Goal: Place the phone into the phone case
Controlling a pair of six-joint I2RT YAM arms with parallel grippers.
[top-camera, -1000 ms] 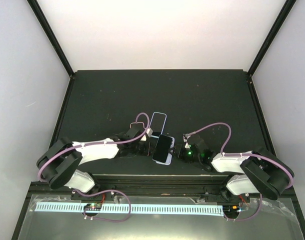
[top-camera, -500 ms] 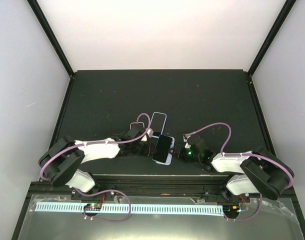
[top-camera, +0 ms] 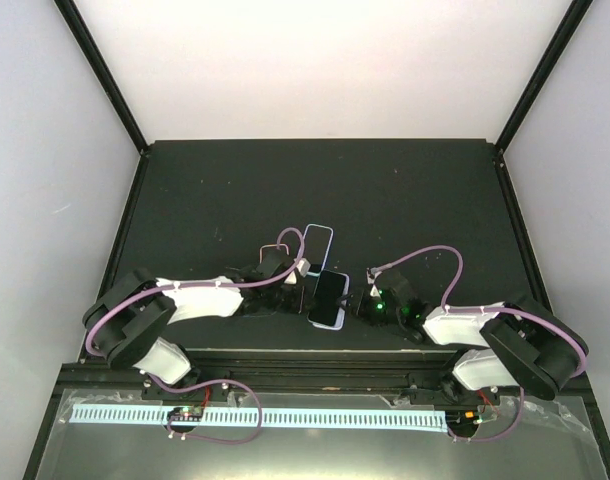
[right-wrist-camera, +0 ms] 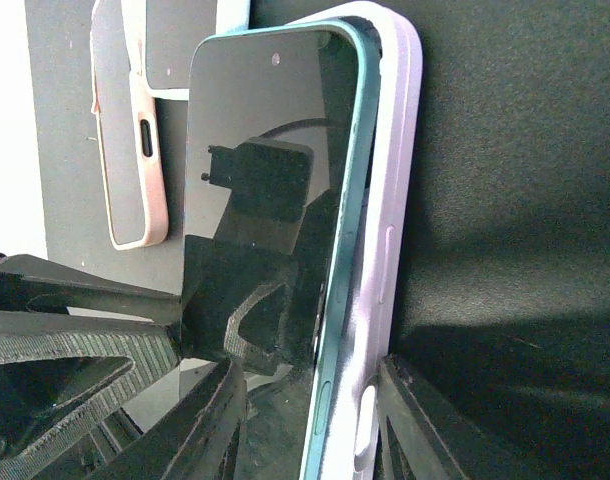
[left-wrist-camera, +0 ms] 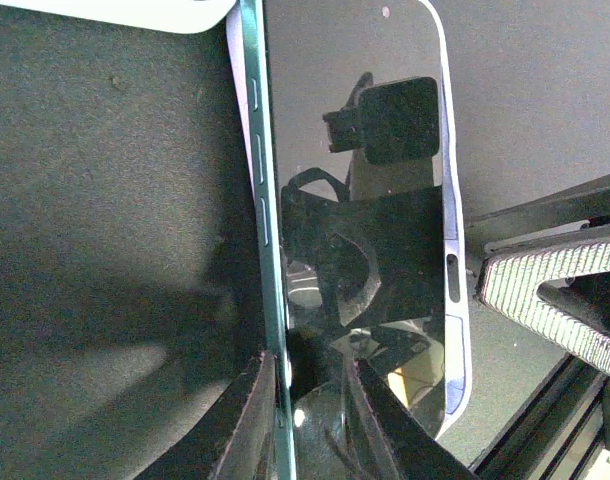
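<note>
- Locate the phone (right-wrist-camera: 265, 200). It lies screen-up on the phone case (right-wrist-camera: 397, 200), on the table (top-camera: 405, 190) between the two arms.
- Left gripper (left-wrist-camera: 310, 372): the jaws stand a narrow gap apart at the phone's near end, with one finger beside the teal edge. Nothing visible is clamped.
- Right gripper (right-wrist-camera: 310, 370): the jaws are partly open, straddling the teal edge and the lavender wall.
- Seating looks incomplete. The teal edge rides above the case wall on the right side, and no wall shows along the left edge.
- Press down along the raised edge, end to end, while the other gripper steadies the case against sliding. Avoid point loads on the glass.
- The pink-rimmed case (right-wrist-camera: 135, 150) and the light blue-rimmed case (top-camera: 317, 242) lie just beyond. Their contents cannot be told.
</note>
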